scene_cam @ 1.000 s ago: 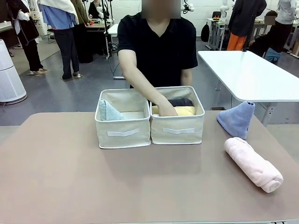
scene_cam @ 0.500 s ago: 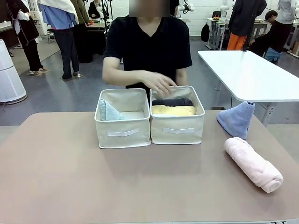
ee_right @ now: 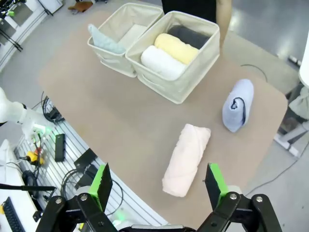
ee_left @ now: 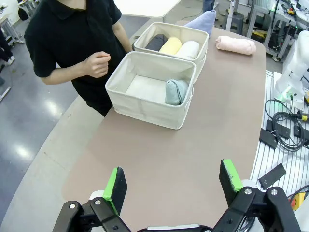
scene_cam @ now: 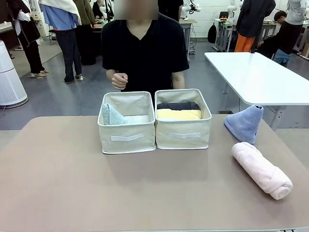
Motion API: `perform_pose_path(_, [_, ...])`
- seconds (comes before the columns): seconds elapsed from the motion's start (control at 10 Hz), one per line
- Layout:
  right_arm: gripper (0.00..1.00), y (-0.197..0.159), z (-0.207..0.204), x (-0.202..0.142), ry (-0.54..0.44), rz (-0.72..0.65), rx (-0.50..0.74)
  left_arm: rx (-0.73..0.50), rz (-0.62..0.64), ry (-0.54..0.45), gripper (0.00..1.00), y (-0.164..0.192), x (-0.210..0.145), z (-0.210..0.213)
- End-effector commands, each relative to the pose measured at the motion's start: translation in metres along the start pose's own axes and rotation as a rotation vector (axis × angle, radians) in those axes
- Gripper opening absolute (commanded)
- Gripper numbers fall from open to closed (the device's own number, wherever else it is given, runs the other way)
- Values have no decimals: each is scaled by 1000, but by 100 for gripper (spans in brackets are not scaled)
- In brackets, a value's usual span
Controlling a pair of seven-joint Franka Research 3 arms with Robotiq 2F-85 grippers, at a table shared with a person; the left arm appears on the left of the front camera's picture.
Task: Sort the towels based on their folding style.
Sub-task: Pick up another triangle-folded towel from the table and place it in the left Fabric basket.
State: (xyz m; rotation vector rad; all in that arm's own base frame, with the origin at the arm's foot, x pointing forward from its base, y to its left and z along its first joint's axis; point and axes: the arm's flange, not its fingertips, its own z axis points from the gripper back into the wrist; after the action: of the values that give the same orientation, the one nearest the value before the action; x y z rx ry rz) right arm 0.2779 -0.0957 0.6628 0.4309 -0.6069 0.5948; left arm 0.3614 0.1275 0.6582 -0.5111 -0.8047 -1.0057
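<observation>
- Front: beige fabric bins (scene_cam: 126, 137) touch mid-bench (scene_cam: 63, 183); light teal terry cone (scene_cam: 112, 115) in left bin, pale yellow roll (scene_cam: 178, 114) and dark grey roll (scene_cam: 177, 105) in right. Periwinkle cone (scene_cam: 244, 124) and pink roll (scene_cam: 261, 169) lie loose near right edge; front is bare.
- Left wrist: left claw (ee_left: 173, 182) apart over bare bench.
- Right wrist: right claw (ee_right: 157, 182) apart above bench edge; white roll (ee_right: 159, 62) binned.

left end effector (ee_left: 173, 182): black, two fingers with green pads; jaws spread wide, nothing held between them
counter (ee_left: 159, 154): taupe, bare below the fingers
near beige fabric bin (ee_left: 145, 110): a light teal cone-shaped terry towel (ee_left: 176, 92) is seen inside, against one wall
far beige fabric bin (ee_left: 183, 29): touching the near one; a dark grey rolled towel (ee_left: 155, 42), a pale yellow rolled towel (ee_left: 171, 46) and a white rolled towel (ee_left: 188, 49) are laid side by side
periwinkle blue cone-shaped towel (ee_left: 203, 21): just behind the far bin
pink rolled towel (ee_left: 235, 44): lying on the counter, apart from the bins
person's hand (ee_left: 98, 64): loosely closed, held beside the near bin
</observation>
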Motion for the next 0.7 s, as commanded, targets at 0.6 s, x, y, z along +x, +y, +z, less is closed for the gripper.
perform_pose_path(0.6, [100, -15, -130, 70, 97, -137, -159, -3, -10, 11, 100, -1, 0, 0])
